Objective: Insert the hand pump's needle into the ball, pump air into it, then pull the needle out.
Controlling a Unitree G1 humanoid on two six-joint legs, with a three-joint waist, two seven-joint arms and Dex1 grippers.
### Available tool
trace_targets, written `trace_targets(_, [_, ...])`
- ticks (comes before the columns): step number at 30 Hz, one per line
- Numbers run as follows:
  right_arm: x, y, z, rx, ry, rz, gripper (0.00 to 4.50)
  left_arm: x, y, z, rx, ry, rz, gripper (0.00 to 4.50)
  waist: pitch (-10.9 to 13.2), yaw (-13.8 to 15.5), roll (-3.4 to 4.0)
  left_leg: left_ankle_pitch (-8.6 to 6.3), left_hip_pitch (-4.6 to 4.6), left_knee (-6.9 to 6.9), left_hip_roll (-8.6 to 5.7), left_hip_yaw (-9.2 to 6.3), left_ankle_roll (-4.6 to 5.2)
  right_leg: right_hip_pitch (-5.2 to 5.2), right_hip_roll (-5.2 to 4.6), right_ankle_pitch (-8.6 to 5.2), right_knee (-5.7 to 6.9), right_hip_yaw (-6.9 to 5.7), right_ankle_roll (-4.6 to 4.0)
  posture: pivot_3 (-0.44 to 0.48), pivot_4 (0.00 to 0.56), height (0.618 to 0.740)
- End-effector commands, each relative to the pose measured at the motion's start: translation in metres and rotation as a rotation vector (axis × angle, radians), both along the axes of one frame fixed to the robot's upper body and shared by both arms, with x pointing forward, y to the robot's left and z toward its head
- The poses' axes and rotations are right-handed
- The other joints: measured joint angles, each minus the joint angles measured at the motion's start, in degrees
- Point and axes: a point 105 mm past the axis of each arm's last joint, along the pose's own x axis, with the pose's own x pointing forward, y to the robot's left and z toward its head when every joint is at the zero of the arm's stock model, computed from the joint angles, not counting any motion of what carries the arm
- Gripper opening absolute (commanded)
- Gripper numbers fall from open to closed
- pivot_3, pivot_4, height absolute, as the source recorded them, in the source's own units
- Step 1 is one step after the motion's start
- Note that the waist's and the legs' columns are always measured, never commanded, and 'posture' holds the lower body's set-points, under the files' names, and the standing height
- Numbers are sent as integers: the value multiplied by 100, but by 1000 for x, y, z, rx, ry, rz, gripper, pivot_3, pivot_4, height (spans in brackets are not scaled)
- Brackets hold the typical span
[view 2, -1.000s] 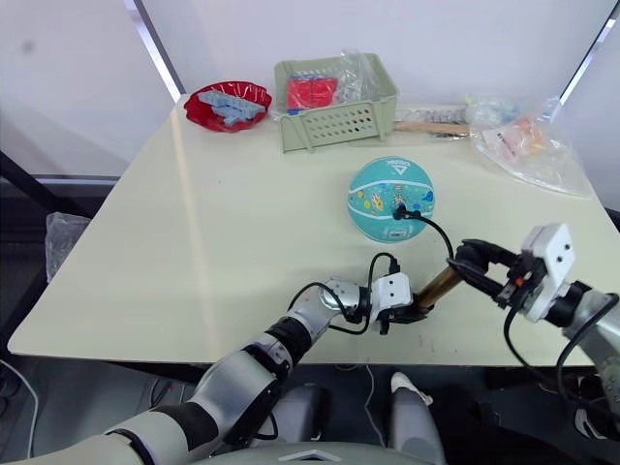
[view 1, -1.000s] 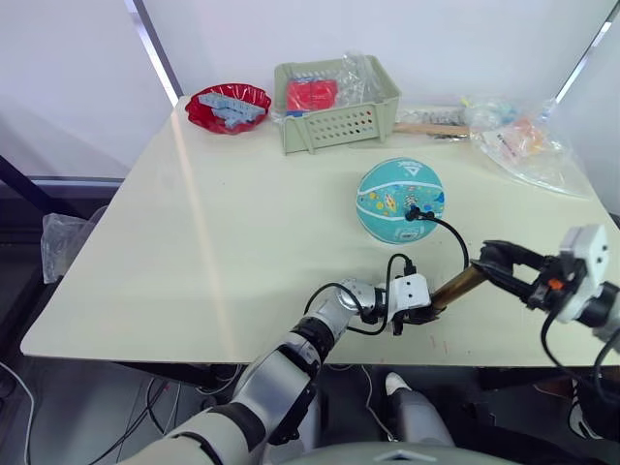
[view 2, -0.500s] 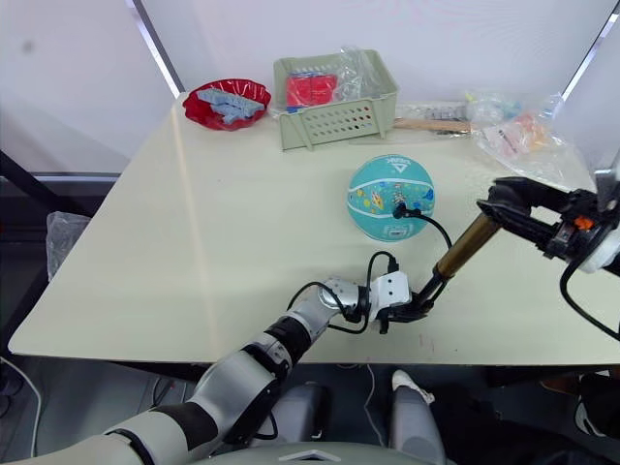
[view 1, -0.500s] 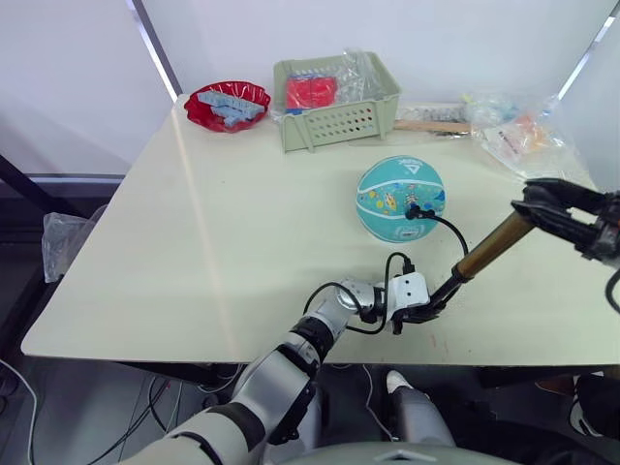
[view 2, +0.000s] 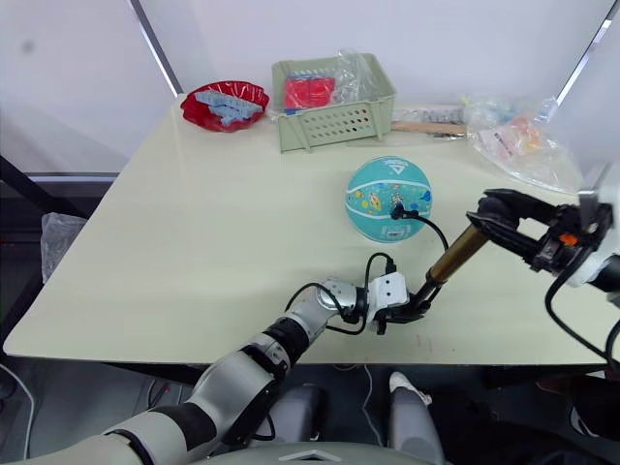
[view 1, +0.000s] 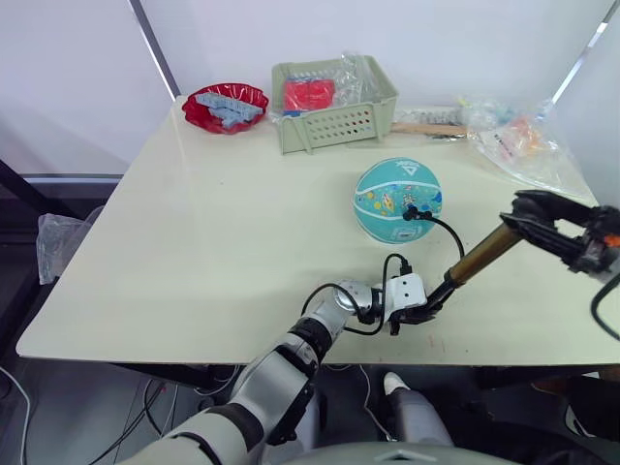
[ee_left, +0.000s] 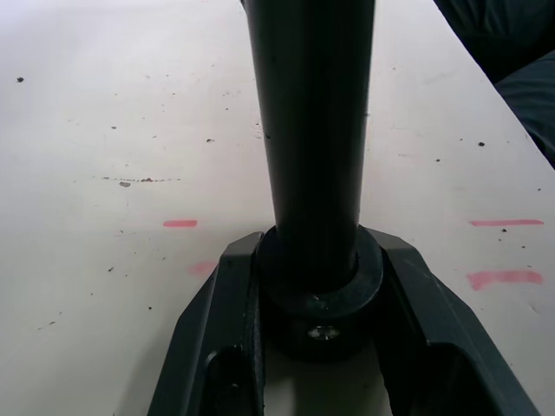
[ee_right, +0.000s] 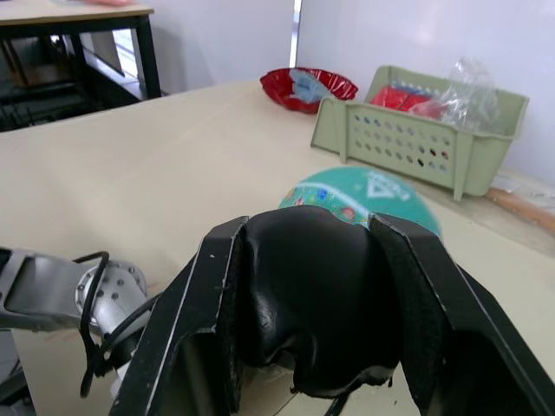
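Observation:
The teal ball sits on the table right of centre. A black hose plugs into its near side; the needle is hidden inside the ball. The hand pump slants up from the table's front edge toward the right. My left gripper is shut on its lower black end cap, which sits between both fingers. My right gripper is shut on the black handle at the raised end, with the ball beyond it.
A green basket with red and bagged items stands at the back, a red bowl to its left. Plastic bags and a wooden stick lie at the back right. The table's front edge is close to my left gripper.
My right gripper drew the handle up and away to the right, lengthening the pump, then came back slightly down and inward. The left gripper and ball stayed put.

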Motion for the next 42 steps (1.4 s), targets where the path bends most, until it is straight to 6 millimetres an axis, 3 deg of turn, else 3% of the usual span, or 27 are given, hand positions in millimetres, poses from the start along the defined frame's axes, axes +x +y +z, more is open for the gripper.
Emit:
trace_targets(1, [3,5,-50,-39,136,-21,1679,-24,44,-60,236,168,20,1188,-13,1,-13,0,1,-1,3,-3,0,0,-1,-1,0,-1,-3,0,150,737])
trace_targets(8, [2,17,-106,-133,197,-18,1679,-21,44,-59,235,166,34,1188,-32,-1,-22,-1,10,-5,8,-6,-2,1,-1,-4,0,-3,-8,0,150,737])
trace_targets(13, [2,21,-115,-165,193,-1,1679,-19,45,-58,237,162,39,1188,-35,0,-14,-1,14,-5,7,-6,-2,3,4,-4,0,-3,-8,0,150,737])
trace_targets(16, [6,22,-100,-110,147,-7,1679,-18,45,-57,236,160,42,1188,-35,0,-15,-1,15,-5,8,-7,-2,5,10,-3,0,-3,-8,0,150,737])
trace_targets(21, [14,4,-41,-7,20,-26,1679,-15,44,-55,230,157,45,1188,-11,4,15,-1,9,-4,7,-6,-2,5,9,0,1,-3,-12,0,150,737])
trace_targets(29, [13,-15,34,43,-137,-46,1679,-15,42,-53,223,160,44,1188,43,7,69,1,-7,-2,-4,2,1,-7,10,10,1,1,5,0,150,737])
trace_targets(39, [3,-22,90,69,-204,-27,1679,-17,41,-54,223,161,41,1188,58,8,79,1,-12,0,-5,11,1,-13,8,10,1,6,4,0,150,737])
trace_targets(42, [3,-20,95,69,-195,-18,1679,-17,40,-54,222,161,41,1188,61,13,77,1,-15,0,-5,11,1,-15,7,9,1,7,4,0,150,737])
